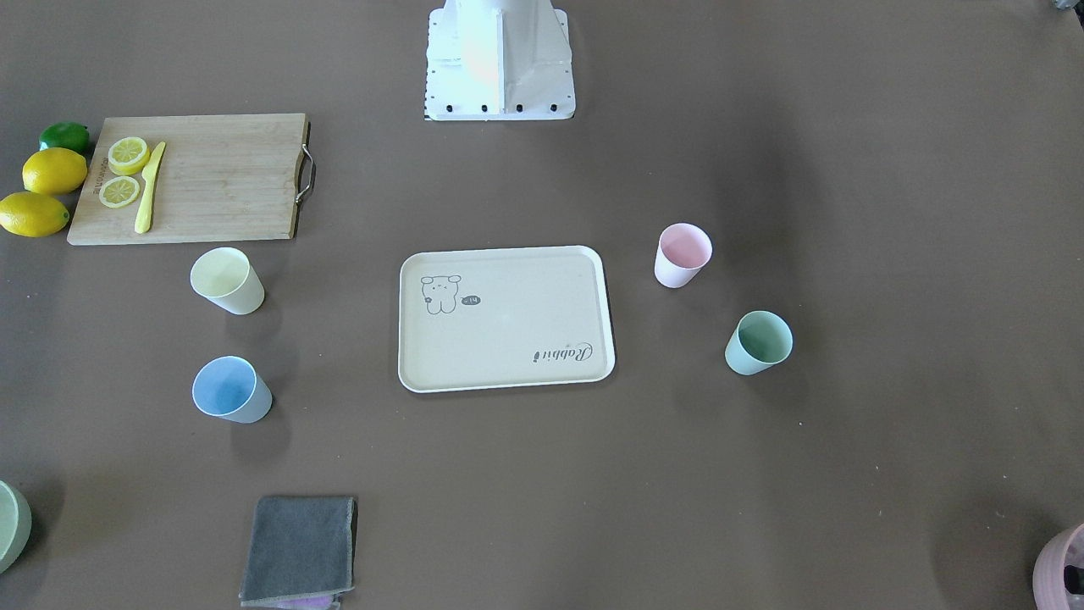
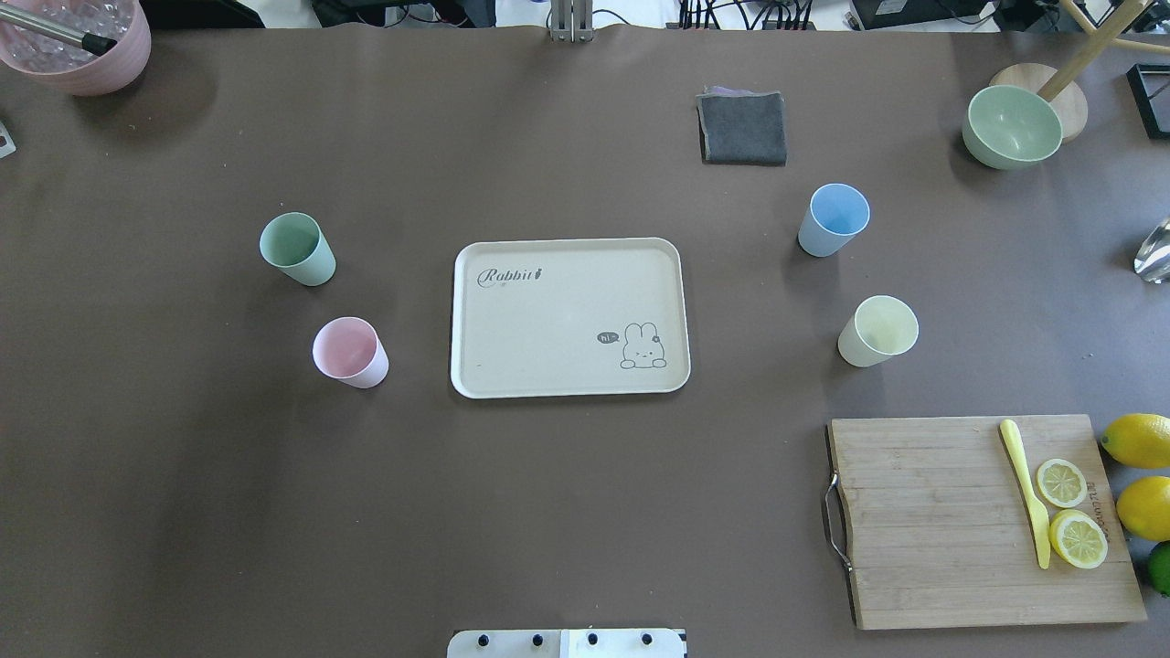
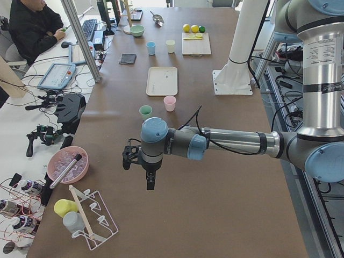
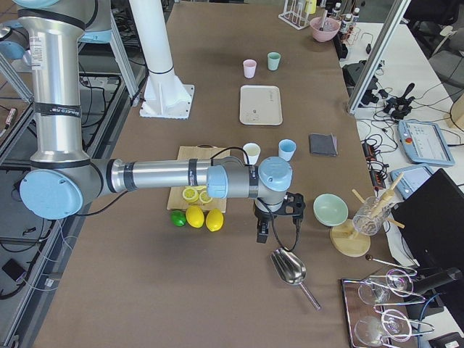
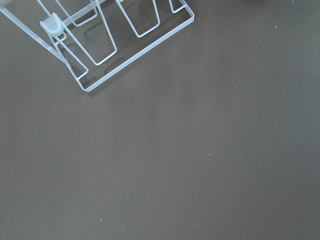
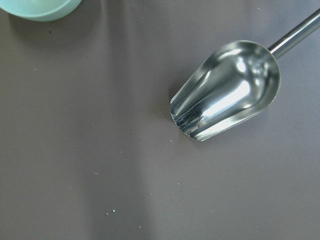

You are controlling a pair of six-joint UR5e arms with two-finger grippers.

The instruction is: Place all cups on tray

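The cream tray [image 2: 567, 315] lies at the table's middle with nothing on it. In the overhead view the mint green cup [image 2: 297, 249] and pink cup [image 2: 350, 352] stand upright to its left. The blue cup [image 2: 834, 219] and pale yellow cup [image 2: 877, 331] stand upright to its right. My left gripper [image 3: 149, 180] shows only in the exterior left view, hanging over bare table far from the cups. My right gripper [image 4: 262, 232] shows only in the exterior right view, beyond the lemons. I cannot tell whether either is open or shut.
A wooden cutting board [image 2: 978, 521] with lemon slices and a yellow knife lies front right, whole lemons [image 2: 1138, 440] beside it. A grey cloth [image 2: 742, 128], green bowl [image 2: 1012, 126] and mauve pot [image 2: 78, 41] sit along the far edge. A metal scoop [image 6: 225, 90] lies under my right wrist, a wire rack [image 5: 100, 40] under my left.
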